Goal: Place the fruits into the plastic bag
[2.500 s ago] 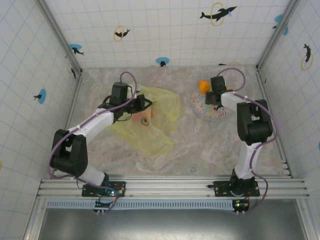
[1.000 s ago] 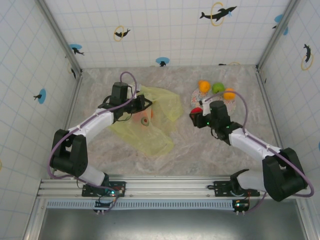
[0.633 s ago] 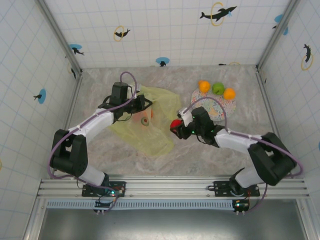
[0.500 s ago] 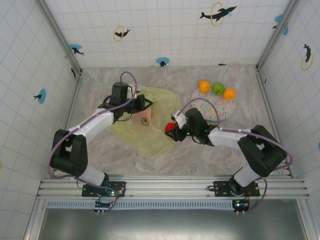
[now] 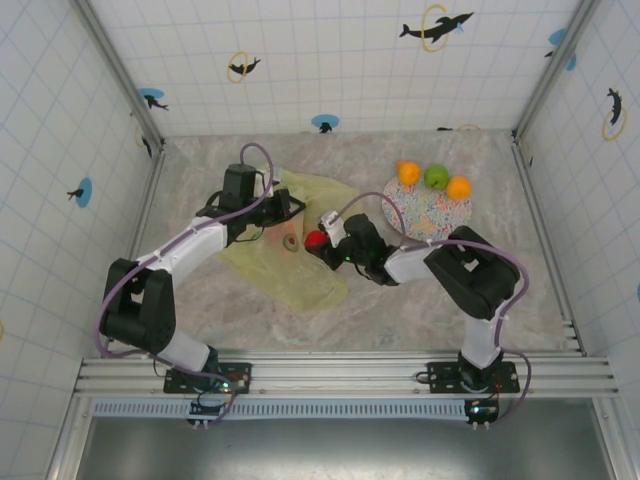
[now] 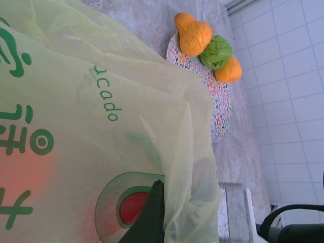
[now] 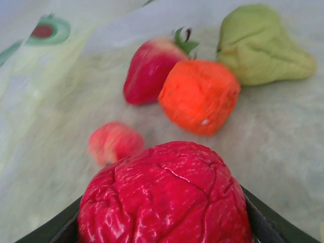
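**At the bag's mouth: red fruit lined up for the drop**

Over by the opening of the plastic bag [image 5: 290, 275], the right gripper [image 5: 322, 243] hovers with a wrinkled red fruit [image 7: 164, 202] clamped between its fingers; the wrist view shows dark jaws pressing on both flanks. Across from it, the left gripper [image 5: 289, 207] is pinched tight on the bag's upper edge, thin yellow-green film bunched around its finger, and it seems to hold the mouth up off the table [image 5: 400, 300]. Look past the red one and the bag has tenants. A strawberry [image 7: 152, 71] touches an orange piece [image 7: 198, 96], a green pear [image 7: 263, 45] lies just beyond, and a small pink-red apple [image 7: 115, 143] sits nearer. Back on the speckled plate [image 5: 430, 215], three wait in a row: a pear-shaped orange fruit [image 5: 408, 172], a green fruit [image 5: 436, 177] and a round orange fruit [image 5: 459, 187].

So this reads as the delivery step, roughly mid-task. Next call, I'd say: carry the fruit a touch deeper past the lip, spread the fingers and let it settle among the others without snagging the film, then swing back to the plate
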Motion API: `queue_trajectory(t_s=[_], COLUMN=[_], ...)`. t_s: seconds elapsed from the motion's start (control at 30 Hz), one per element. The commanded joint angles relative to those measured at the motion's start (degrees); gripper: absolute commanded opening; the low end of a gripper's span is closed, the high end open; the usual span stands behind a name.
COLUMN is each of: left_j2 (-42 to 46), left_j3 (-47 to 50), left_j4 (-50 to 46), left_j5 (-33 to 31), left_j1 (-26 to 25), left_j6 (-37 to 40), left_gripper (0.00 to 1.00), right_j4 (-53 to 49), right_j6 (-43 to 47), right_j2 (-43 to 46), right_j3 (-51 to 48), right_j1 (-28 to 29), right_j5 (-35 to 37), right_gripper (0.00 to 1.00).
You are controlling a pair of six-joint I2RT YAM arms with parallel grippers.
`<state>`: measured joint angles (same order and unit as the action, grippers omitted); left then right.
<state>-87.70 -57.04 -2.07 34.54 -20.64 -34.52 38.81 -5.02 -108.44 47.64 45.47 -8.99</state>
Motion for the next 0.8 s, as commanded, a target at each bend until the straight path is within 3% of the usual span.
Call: queue_trajectory(t_s=[0.0, 0.33, 0.63, 0.77], left_j2=[2.08, 1.45, 1.01, 1.1], left_j3=[0.08, 0.08, 0.09, 0.2], left_j4=[1.22, 1.19, 1.36, 1.36], left_j5=[1.31, 1.4, 2.11, 1.99], left_j1=[-0.44, -0.44, -0.45, -0.41], left_j6=[-0.05, -0.05, -0.45, -0.38], left_gripper=[0.0, 0.0, 0.0, 0.0], right_j4=[10.17, 13.5, 13.92, 12.87], right_j6=[-3.15, -14.19, -21.7, -22.96], right_j2=[-2.9, -11.71, -18.22, -20.84], right_j3=[2.51, 10.46, 16.5, 20.17], right_j1=[0.48, 1.28, 2.49, 2.49], right_j5=[10.36, 30.12, 36.84, 35.68], right_gripper=[0.62, 0.63, 0.65, 0.68])
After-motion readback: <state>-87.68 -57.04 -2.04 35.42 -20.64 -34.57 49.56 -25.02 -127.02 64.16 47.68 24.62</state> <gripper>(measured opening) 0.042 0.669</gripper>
